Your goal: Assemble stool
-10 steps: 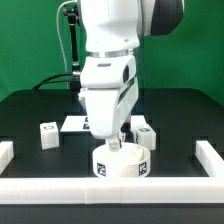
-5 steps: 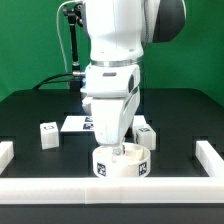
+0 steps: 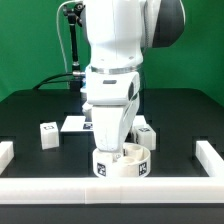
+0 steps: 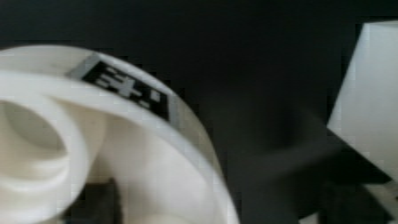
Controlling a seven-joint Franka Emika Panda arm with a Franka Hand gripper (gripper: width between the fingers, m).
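I read this as robot lab cell: black bench [image 3: 30, 108] fenced by white rails [image 3: 60, 190], green backdrop [image 3: 30, 40], marker board [image 3: 72, 123], tagged stool leg [image 3: 46, 134].

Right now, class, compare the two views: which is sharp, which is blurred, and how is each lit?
Exterior view: sharp, evenly lit, white seat bright against the black table. Wrist view: too close, out of focus, the seat's tag smeared, background dark.

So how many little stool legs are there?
2: one leg at the exterior view's left, another leg at its right beside the arm. Others may hide behind the arm.
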